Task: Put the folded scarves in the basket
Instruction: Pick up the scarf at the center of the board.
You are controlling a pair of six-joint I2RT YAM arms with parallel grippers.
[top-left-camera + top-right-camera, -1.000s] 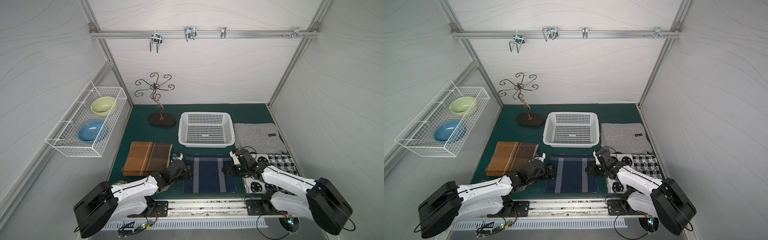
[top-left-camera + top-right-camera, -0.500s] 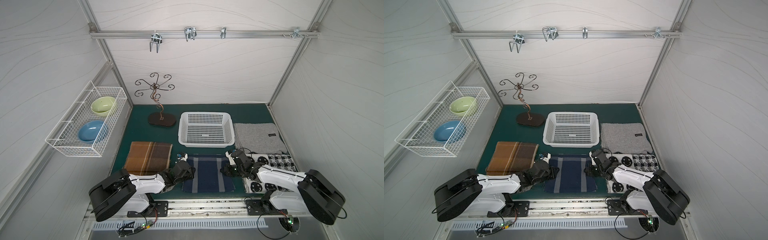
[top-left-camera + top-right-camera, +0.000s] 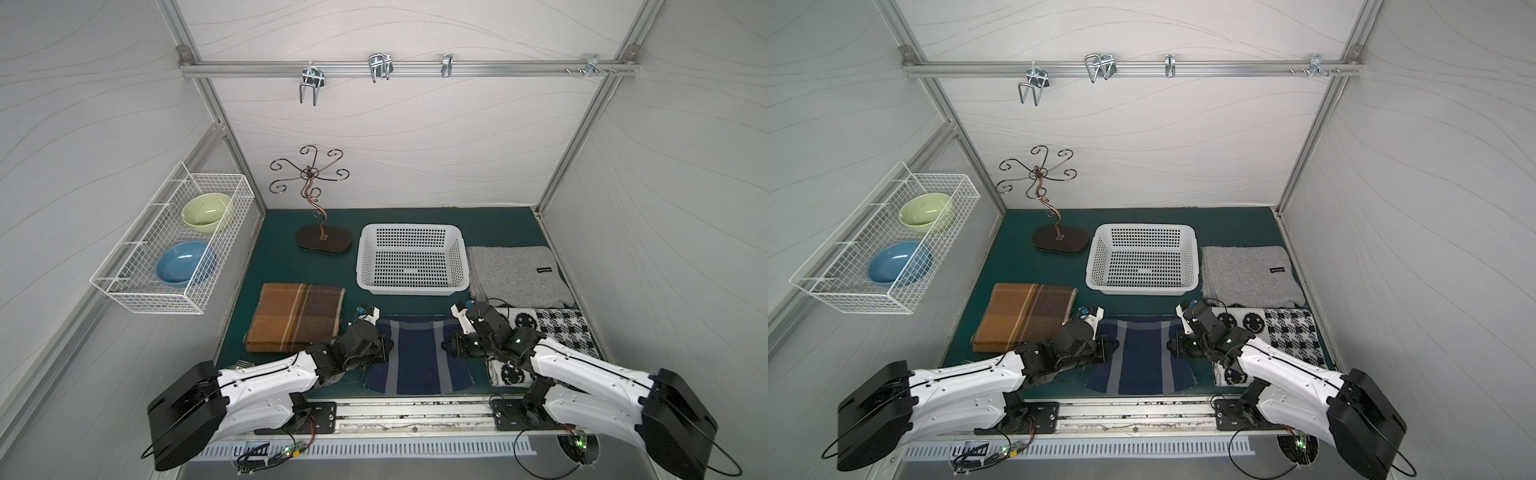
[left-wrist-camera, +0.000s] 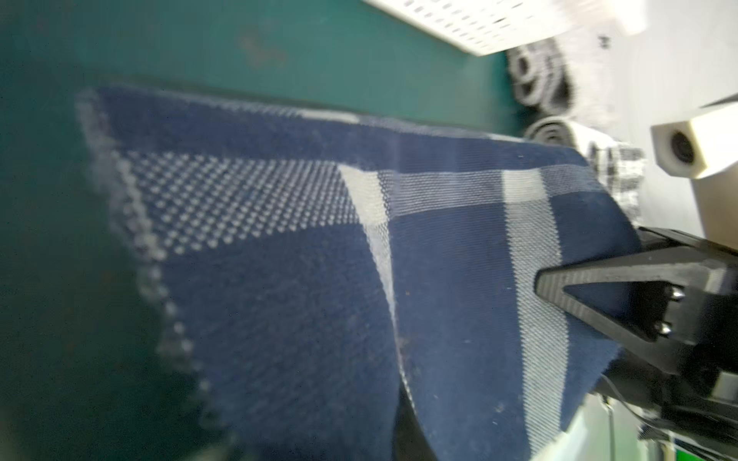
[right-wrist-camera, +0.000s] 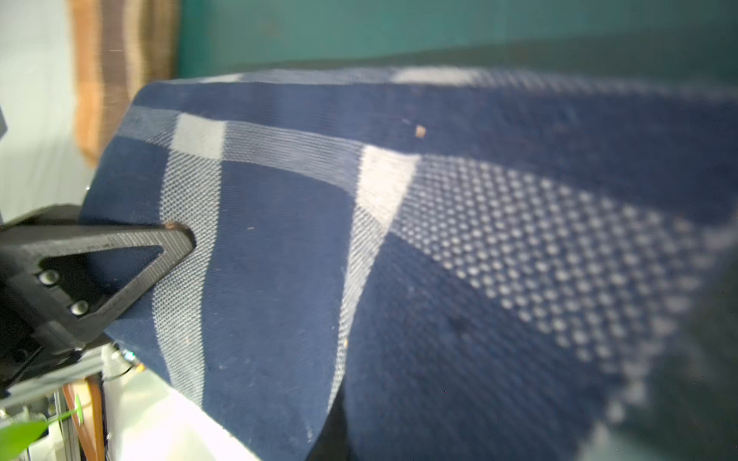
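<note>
Pincers on both your arms are clamped on the navy scarf (image 3: 417,357): the left pincer (image 3: 387,345) on its left edge, the right pincer (image 3: 448,345) on its right edge, as both top views show you. The scarf, folded and crossed with pale stripes, is held up just over the front middle of the green tabletop (image 3: 286,266), just in front of the white perforated basket (image 3: 409,289) and outside it.

In the left wrist view a black finger (image 4: 599,274) presses on the fabric, which stands raised at the pinched edge and slopes down toward the tabletop farther off. The right wrist view gives you the same on its side: a black finger (image 5: 120,238) biting the cloth at a pale stripe, the fold bowed up there. Only one finger of each pincer shows.

To the navy scarf's left a brown plaid scarf (image 3: 297,318) lies flat, close to the left arm's wrist. To its right a black-and-white patterned scarf (image 3: 557,328) lies partly under the right arm, and behind that a grey scarf (image 3: 515,270) sits beside the basket.
</note>
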